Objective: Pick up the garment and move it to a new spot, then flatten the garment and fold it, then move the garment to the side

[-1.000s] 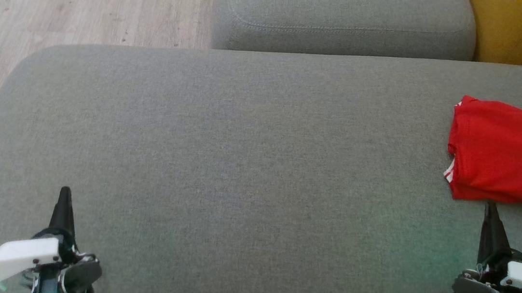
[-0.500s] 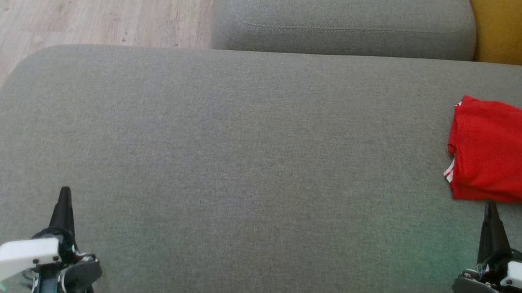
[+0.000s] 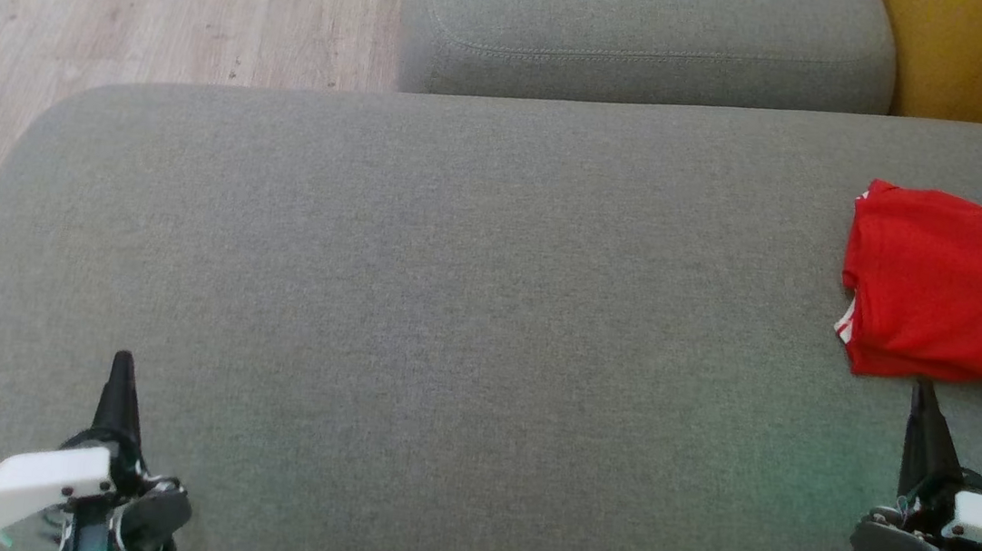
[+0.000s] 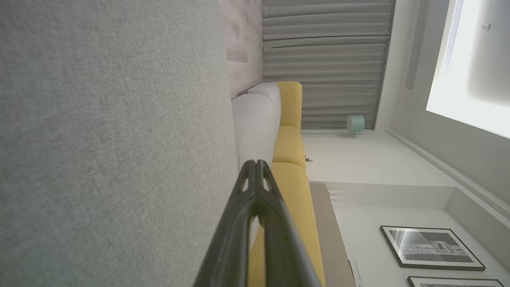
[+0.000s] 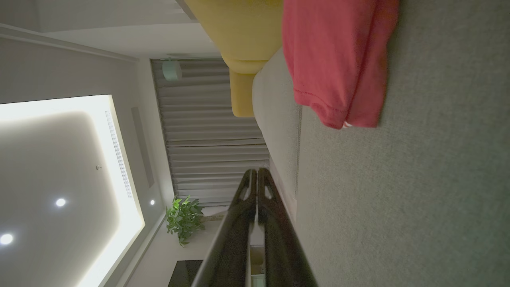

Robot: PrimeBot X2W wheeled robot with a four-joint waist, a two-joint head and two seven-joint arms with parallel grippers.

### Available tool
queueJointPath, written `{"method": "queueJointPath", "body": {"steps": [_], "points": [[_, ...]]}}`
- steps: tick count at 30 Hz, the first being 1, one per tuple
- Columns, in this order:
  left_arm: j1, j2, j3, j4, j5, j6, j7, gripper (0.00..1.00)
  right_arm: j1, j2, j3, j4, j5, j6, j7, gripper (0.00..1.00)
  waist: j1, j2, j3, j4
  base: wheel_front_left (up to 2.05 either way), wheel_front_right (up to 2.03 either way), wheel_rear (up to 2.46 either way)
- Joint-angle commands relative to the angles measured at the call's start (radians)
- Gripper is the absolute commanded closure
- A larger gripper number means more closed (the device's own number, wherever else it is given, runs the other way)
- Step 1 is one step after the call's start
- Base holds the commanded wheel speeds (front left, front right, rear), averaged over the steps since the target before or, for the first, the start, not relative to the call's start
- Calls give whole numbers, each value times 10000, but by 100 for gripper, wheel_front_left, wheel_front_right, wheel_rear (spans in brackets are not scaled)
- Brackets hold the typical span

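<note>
Two grippers are in the head view, and I record no change over the last second: neither arm has moved, the camera has not shifted, and the garment lies exactly where it lay. The left gripper rests over the near left part of the grey seat cushion, fingers pressed together to a single point and holding nothing. The right gripper rests over the near right part, its fingers likewise pressed together and empty.

I read this stillness as a parked state. The fabric is released, and both arms stand clear of it. In my judgement the final step, moving the garment to the side, is done or very nearly so.

The red jersey lies toward the right side of the seat cushion, nearer the far edge than the near one, and is cut off by the view's right border. The right gripper's tip stops just short of its near hem. The right wrist view shows a strip of bare cushion between them.

Condition of the jersey:
- Folded into a compact, roughly rectangular packet with stacked layers along its left edge.
- Top surface mostly smooth, with slight wrinkling at the near left corner, where white trim shows.
- Dark, white-outlined numerals partly visible at the right border.
</note>
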Motion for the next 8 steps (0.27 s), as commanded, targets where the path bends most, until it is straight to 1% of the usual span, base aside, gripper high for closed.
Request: {"method": "queueJointPath", "body": {"steps": [1, 8], "points": [[-477, 35, 417, -303, -54, -67, 72, 100, -537, -79, 208, -370, 71, -7, 57, 100, 0, 0, 0, 0, 0, 0, 0], [-477, 35, 417, -303, -54, -67, 72, 100, -537, -79, 208, -370, 71, -7, 57, 100, 0, 0, 0, 0, 0, 0, 0]]}}
